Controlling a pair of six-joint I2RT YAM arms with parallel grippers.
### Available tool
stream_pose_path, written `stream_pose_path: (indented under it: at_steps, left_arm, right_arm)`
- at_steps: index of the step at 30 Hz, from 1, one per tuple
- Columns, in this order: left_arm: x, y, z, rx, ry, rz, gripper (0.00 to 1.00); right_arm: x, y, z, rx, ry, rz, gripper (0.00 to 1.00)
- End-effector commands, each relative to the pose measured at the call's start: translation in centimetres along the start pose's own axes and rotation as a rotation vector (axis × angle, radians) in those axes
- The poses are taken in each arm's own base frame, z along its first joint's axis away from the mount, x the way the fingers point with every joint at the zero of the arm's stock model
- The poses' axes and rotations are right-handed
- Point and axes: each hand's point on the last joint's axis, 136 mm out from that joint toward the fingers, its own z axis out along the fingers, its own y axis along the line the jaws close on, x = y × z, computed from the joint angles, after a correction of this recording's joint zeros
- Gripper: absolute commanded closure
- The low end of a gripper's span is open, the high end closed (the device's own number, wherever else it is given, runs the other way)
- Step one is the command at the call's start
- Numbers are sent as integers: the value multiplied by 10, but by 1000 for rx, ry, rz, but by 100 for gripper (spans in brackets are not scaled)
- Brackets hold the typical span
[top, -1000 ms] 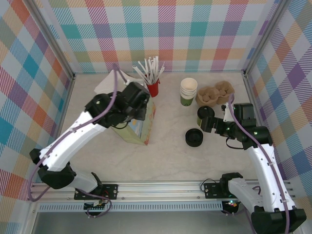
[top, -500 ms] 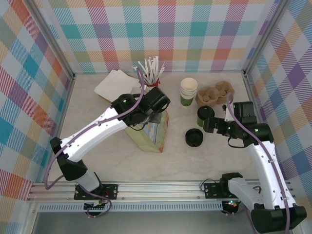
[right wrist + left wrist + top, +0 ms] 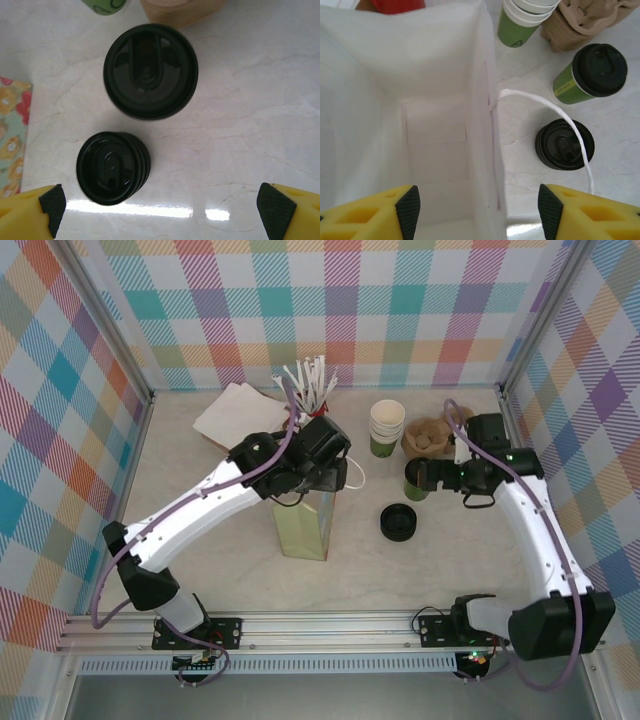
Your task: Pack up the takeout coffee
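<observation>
The takeout coffee (image 3: 414, 481) is a green paper cup with a black lid on it, standing right of centre; the same cup (image 3: 590, 75) (image 3: 150, 70) shows in both wrist views. The paper bag (image 3: 305, 525) stands upright, its white inside (image 3: 435, 115) open to the top. My left gripper (image 3: 330, 476) (image 3: 477, 212) hangs open over the bag's mouth, its fingers astride the bag's right wall and holding nothing. My right gripper (image 3: 432, 477) (image 3: 161, 202) is open well above the table, with the lidded cup beyond its fingertips.
A stack of black lids (image 3: 398, 522) (image 3: 112, 167) sits near the cup. Behind stand nested green cups (image 3: 387, 428), a cardboard cup carrier (image 3: 440, 432), a red cup of stirrers (image 3: 313, 390) and paper sheets (image 3: 235, 410). The bag's white handle (image 3: 545, 105) loops rightward.
The left arm carried the tilted bag rightward, stood it upright and opened its jaws, letting go. The right arm swung back and left toward the lidded cup.
</observation>
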Motion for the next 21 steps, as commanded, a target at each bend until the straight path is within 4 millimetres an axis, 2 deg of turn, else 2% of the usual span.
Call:
stream_pose_path:
  at_steps: [1,6,12,17,21]
  left_arm:
    - [-12,7,-40,64,-88,-8,28]
    - [-14,33,-65,32,-169,-20,22]
    - [-5,68,-87,-16,-236,-53,19]
    - [9,90,-96,-33,-257,-96,18]
    - [18,103,-99,-59,-259,-114,17]
  right_arm:
    - [-30,-8,1,39,-48,-48,0]
    - [-62,-22,19,86,-29,-64,0]
    - [-92,-39,49,113,15,-78,0]
    - [-111,-54,78,157,74,-134,2]
    - [-124,-59,99,148,103,-150,5]
